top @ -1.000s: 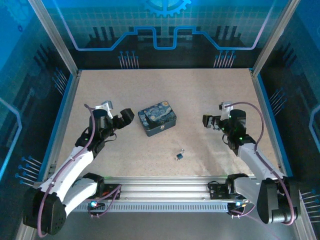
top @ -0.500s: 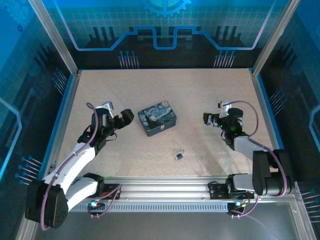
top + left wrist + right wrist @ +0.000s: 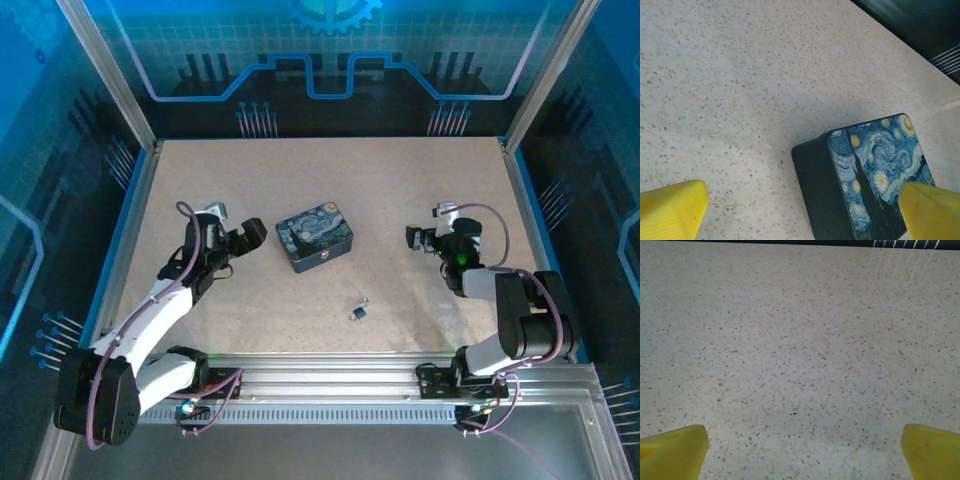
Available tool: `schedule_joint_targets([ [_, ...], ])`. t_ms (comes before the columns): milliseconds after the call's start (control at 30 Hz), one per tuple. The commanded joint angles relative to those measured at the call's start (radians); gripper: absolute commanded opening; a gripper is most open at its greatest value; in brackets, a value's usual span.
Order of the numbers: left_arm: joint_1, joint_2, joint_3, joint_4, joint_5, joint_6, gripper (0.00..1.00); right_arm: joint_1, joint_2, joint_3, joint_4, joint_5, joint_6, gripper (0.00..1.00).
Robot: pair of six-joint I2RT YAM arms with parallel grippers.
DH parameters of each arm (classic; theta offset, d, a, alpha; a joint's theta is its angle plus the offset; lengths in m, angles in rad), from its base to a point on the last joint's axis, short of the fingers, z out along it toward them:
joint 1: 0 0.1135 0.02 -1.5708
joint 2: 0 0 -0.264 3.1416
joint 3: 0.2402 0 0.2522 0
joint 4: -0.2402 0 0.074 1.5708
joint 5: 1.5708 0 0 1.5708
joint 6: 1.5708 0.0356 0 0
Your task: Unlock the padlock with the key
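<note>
The tiny blue-and-silver padlock point(image 3: 356, 314) lies on the speckled table near the front middle. A thin dark sliver that looks like the key point(image 3: 366, 301) rests just beyond it. My left gripper point(image 3: 238, 249) hovers open at the left, beside the painted tin and well away from the padlock. In the left wrist view the left gripper point(image 3: 802, 214) holds nothing between its yellow fingertips point(image 3: 671, 209). My right gripper point(image 3: 419, 242) stands open at the right, up and right of the padlock. In the right wrist view the right gripper point(image 3: 802, 452) has just bare tabletop between its fingertips point(image 3: 932, 450).
A dark-blue rectangular tin point(image 3: 314, 238) with a night-sky painting sits at mid-table; its corner point(image 3: 875, 170) lies close in front of my left fingers. Blue-lit walls and metal posts ring the table, and a rail point(image 3: 330, 365) runs along the near edge.
Both arms have folded lower and nearer their bases, the right one most. The grippers have barely shifted and stay open. Padlock, key and tin have not moved.
</note>
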Motion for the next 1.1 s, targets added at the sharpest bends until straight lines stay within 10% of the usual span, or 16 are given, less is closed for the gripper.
schedule_joint_targets([
  [0, 0.013, 0.001, 0.031, -0.019, -0.058, 0.072, 0.99, 0.010, 0.008, 0.001, 0.056, 0.021, -0.027, 1.00],
  [500, 0.051, -0.026, -0.108, 0.276, -0.305, 0.464, 0.99, 0.029, 0.011, 0.001, 0.062, 0.041, -0.041, 1.00],
  [1067, 0.174, 0.262, -0.236, 0.766, -0.211, 0.550, 0.99, 0.029, 0.012, 0.002, 0.062, 0.040, -0.041, 1.00],
])
